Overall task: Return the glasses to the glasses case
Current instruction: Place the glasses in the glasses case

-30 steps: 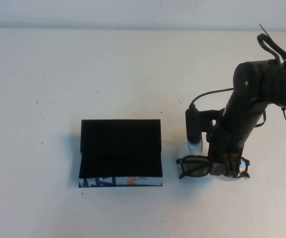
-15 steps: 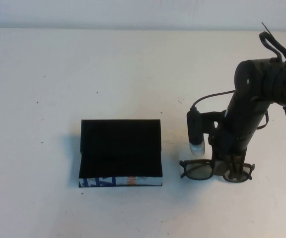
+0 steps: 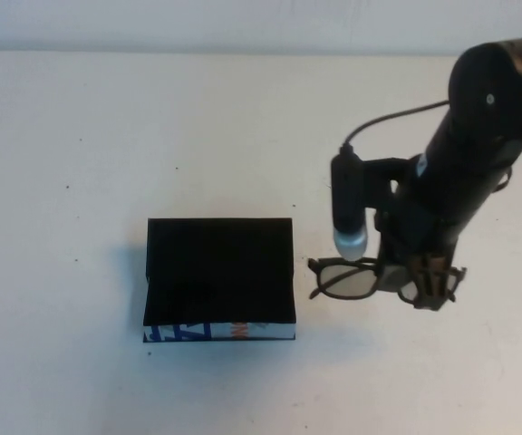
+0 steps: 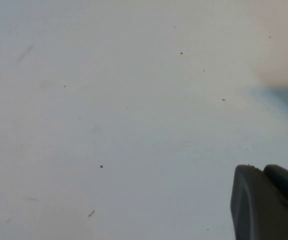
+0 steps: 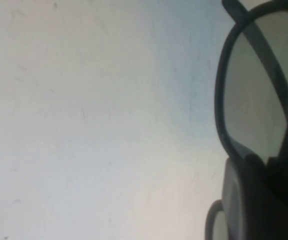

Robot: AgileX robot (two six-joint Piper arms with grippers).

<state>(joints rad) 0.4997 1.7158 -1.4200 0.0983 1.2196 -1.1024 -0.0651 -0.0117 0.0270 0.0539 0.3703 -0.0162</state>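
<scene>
The glasses case (image 3: 220, 272) lies open left of centre on the white table, black inside, its white printed front edge towards me. My right gripper (image 3: 417, 283) is shut on the glasses (image 3: 347, 281), gripping them near the bridge. It holds them above the table, just right of the case. In the right wrist view one greenish lens in its black frame (image 5: 256, 95) shows against the dark fingers (image 5: 254, 200). My left gripper (image 4: 263, 172) shows only in the left wrist view, shut and empty over bare table.
The right arm's black wrist camera with a pale tip (image 3: 349, 213) hangs beside the gripper, close to the case's right side. The white table (image 3: 107, 136) stretches to a back edge at the top of the high view.
My right gripper has lifted the glasses off the table and carried them a little to the left, towards the case. The case has not moved.
</scene>
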